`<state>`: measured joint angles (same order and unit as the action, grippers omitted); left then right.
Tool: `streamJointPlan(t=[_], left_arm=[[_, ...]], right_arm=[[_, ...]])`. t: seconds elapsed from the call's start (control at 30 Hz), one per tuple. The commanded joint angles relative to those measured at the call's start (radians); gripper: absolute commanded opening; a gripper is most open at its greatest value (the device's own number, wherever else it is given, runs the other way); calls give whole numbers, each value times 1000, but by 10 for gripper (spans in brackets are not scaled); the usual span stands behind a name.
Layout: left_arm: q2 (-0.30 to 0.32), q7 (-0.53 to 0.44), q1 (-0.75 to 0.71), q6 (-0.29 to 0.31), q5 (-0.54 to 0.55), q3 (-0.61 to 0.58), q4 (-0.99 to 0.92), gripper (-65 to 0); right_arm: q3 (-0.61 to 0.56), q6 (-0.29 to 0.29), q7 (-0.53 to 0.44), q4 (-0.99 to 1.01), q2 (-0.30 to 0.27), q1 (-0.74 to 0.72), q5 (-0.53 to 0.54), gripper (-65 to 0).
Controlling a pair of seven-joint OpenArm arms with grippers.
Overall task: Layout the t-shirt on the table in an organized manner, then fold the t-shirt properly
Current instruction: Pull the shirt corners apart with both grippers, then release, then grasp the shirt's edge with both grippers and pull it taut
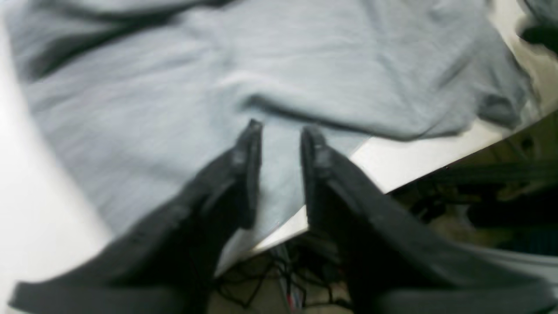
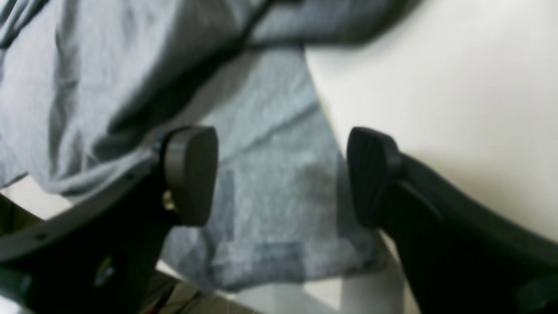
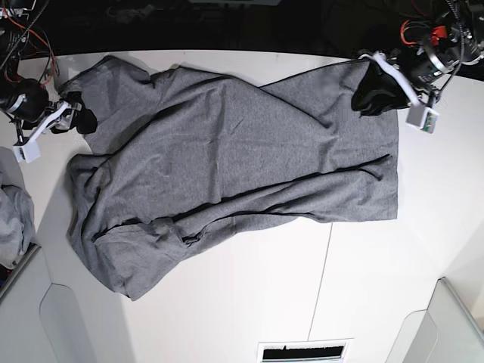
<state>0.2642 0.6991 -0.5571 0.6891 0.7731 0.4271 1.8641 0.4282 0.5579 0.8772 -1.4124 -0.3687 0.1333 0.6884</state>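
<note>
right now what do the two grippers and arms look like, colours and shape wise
Both are dark. The left gripper has two long black fingers tapering to narrow tips. The right gripper has black fingers ending in broad rounded pads, one with a small brass-coloured screw. In the base view each wrist carries a white bracket, with red and black cables behind the arms.

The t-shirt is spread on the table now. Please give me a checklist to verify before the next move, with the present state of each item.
1. t-shirt fully on the table: ok in the base view.
2. Cloth flat, no folds: not ok; long creases cross the middle, and the lower corner is bunched.
3. left gripper free of cloth: ok; jaws apart, nothing between them.
4. right gripper free of cloth: ok; jaws wide apart above the fabric.
5. Sleeves laid out: cannot tell.
</note>
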Motion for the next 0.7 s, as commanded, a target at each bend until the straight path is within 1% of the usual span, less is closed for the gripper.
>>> streamJointPlan(t=[0.0, 0.07, 0.13, 0.2, 0.33, 0.47, 0.67], left_arm=[[19, -5, -15, 9, 54, 40, 15, -405], [27, 26, -52, 9, 105, 101, 11, -358], [39, 32, -95, 9, 135, 126, -6, -349], [40, 32, -130, 9, 137, 127, -28, -349], [41, 32, -156, 9, 125, 103, -74, -349], [52, 31, -155, 9, 121, 77, -113, -349], [74, -7, -145, 9, 57, 15, -153, -349]], right_arm=[[6, 7, -13, -16, -19, 12, 18, -203], [6, 7, -13, -16, -19, 42, 7, -203], [6, 7, -13, -16, -19, 64, -14, -203], [6, 7, -15, -16, -19, 86, -47, -203], [6, 6, -40, -16, -41, 137, -58, -203], [6, 6, -56, -16, -90, 163, -61, -203], [6, -4, -75, -16, -144, 158, -47, -203]])
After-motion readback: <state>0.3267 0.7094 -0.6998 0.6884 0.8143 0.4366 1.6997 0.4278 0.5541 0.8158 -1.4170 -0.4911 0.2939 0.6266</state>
